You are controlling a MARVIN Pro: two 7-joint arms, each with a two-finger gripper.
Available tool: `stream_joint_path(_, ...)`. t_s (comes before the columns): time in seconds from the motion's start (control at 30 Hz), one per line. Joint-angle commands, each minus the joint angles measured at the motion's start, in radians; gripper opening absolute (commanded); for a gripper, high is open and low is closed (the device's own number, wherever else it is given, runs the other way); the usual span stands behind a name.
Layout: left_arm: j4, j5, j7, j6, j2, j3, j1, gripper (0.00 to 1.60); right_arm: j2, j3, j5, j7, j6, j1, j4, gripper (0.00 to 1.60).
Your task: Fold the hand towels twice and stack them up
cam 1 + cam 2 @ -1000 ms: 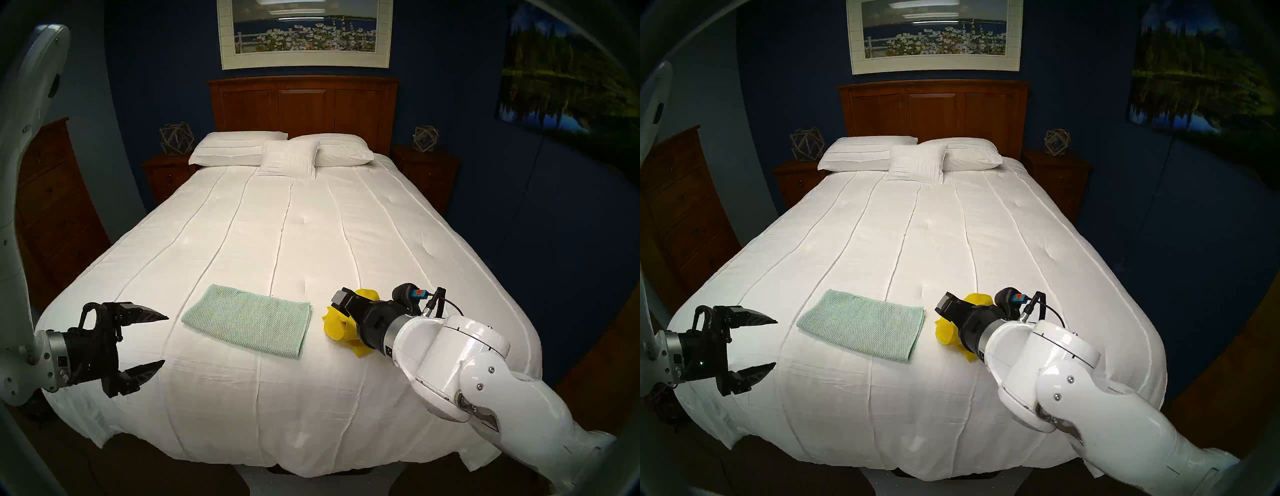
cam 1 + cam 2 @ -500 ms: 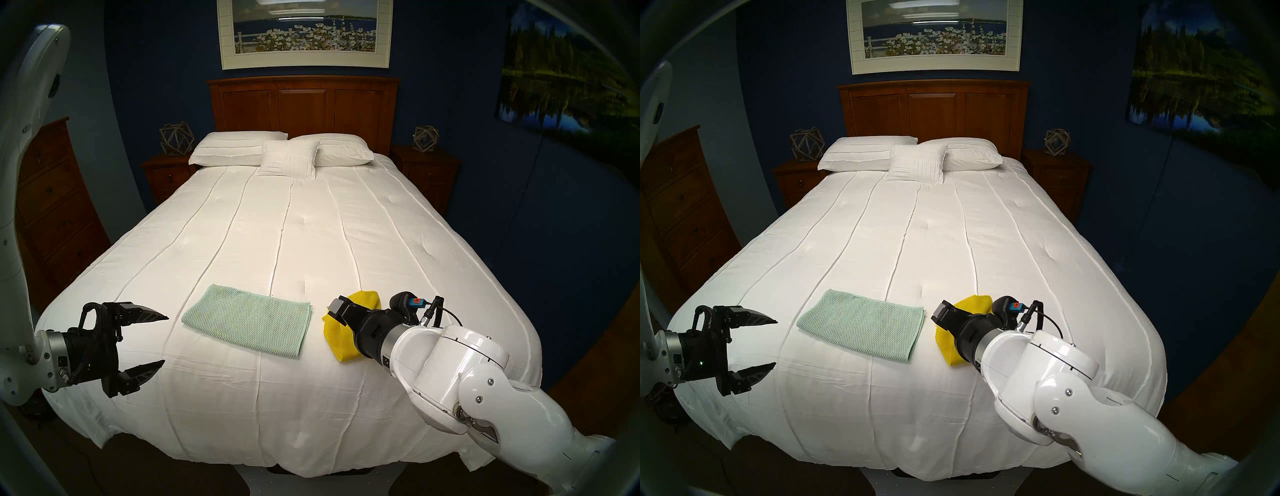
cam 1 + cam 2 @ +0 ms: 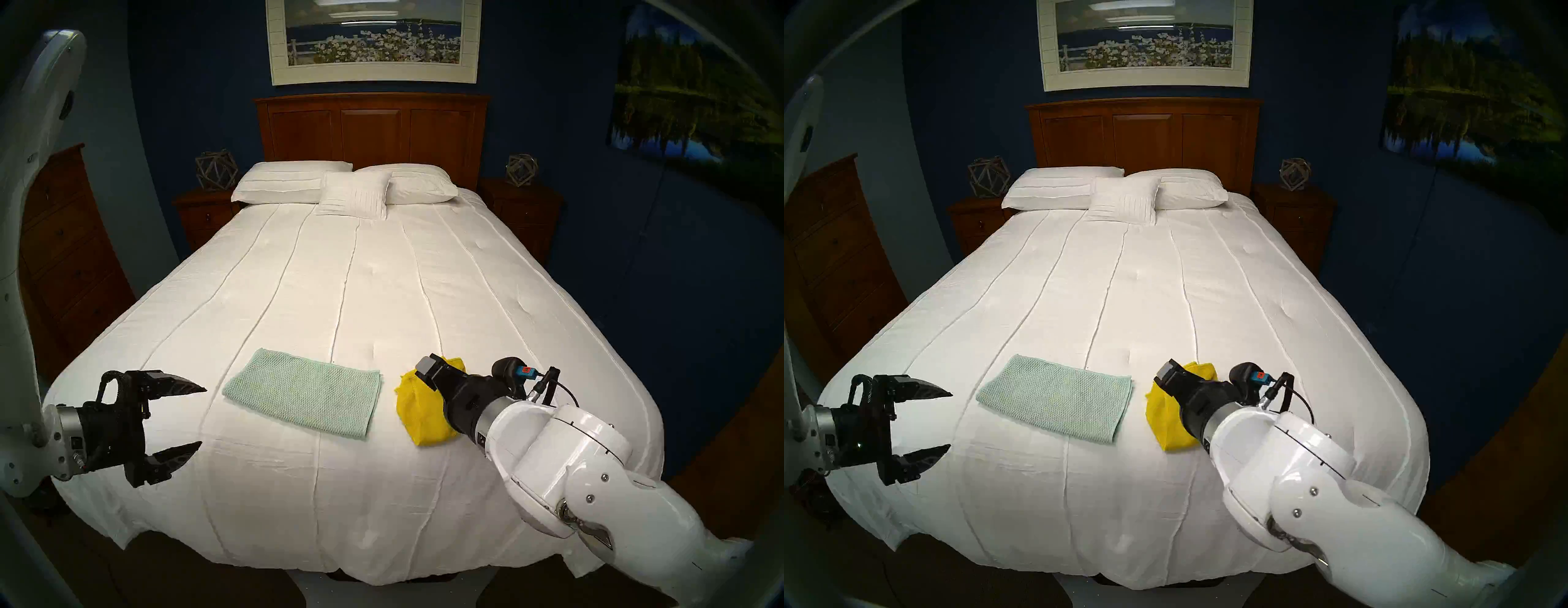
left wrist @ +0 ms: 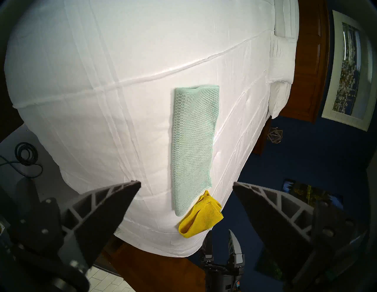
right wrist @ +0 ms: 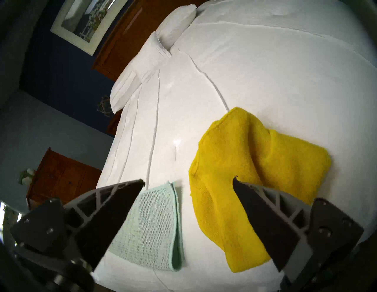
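Dark blue walls surround a bed (image 3: 297,276) spread with a white quilt, three white pillows (image 3: 352,189) lying against a wooden headboard (image 3: 371,127). Near the foot of the bed lie the two towels. The green towel (image 3: 303,392) rests flat, folded into a long rectangle with its doubled edges showing at one end in the right wrist view (image 5: 155,226). Just beside it, on its right and not touching it, sits the yellow towel (image 3: 418,414), folded loosely and humped, with a soft crease across its top (image 5: 251,163).

The right gripper (image 4: 221,247) hangs over the yellow towel, its fingers spread wide and holding nothing; in its wrist view one fingertip (image 5: 242,185) lies over the yellow cloth, though whether it touches I cannot tell. The head view hides its tips behind the wrist.

The left gripper (image 3: 201,416) hovers off the bed's left corner, well apart from the green towel, its fingers also spread wide and empty. Its wrist view looks along the green towel (image 4: 192,146) toward the yellow one (image 4: 201,218).
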Motion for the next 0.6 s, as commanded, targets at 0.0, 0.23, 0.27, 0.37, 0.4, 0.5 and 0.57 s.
stream_joint_path(0.0, -0.001, -0.002, -0.005, 0.000, 0.002, 0.000, -0.004, 1.60, -0.032, 0.069, -0.015, 0.011, -0.119, -0.034, -0.043, 1.60)
stream_joint_path(0.23, 0.018, -0.002, -0.007, 0.004, -0.007, 0.021, -0.013, 1.60, -0.011, 0.128, -0.046, 0.023, -0.231, -0.120, -0.043, 1.60)
stream_joint_path(0.27, 0.021, -0.002, -0.005, 0.006, -0.010, 0.024, -0.011, 1.60, -0.009, 0.135, -0.049, 0.018, -0.243, -0.128, -0.043, 1.60)
stream_joint_path(0.37, 0.020, -0.002, 0.001, -0.001, -0.018, 0.027, 0.004, 1.60, -0.003, 0.152, -0.044, 0.024, -0.266, -0.154, -0.043, 1.60)
stream_joint_path(0.4, 0.017, -0.002, 0.005, -0.023, -0.022, 0.025, 0.014, 1.60, 0.005, 0.155, -0.043, 0.031, -0.269, -0.165, -0.043, 1.60)
stream_joint_path(0.5, 0.014, -0.002, 0.010, -0.032, -0.016, 0.014, 0.031, 1.60, 0.017, 0.160, -0.046, 0.052, -0.285, -0.193, -0.043, 1.60)
stream_joint_path(0.57, 0.013, -0.002, 0.019, -0.046, -0.014, -0.006, 0.046, 1.60, 0.019, 0.162, -0.046, 0.065, -0.294, -0.203, -0.043, 1.60)
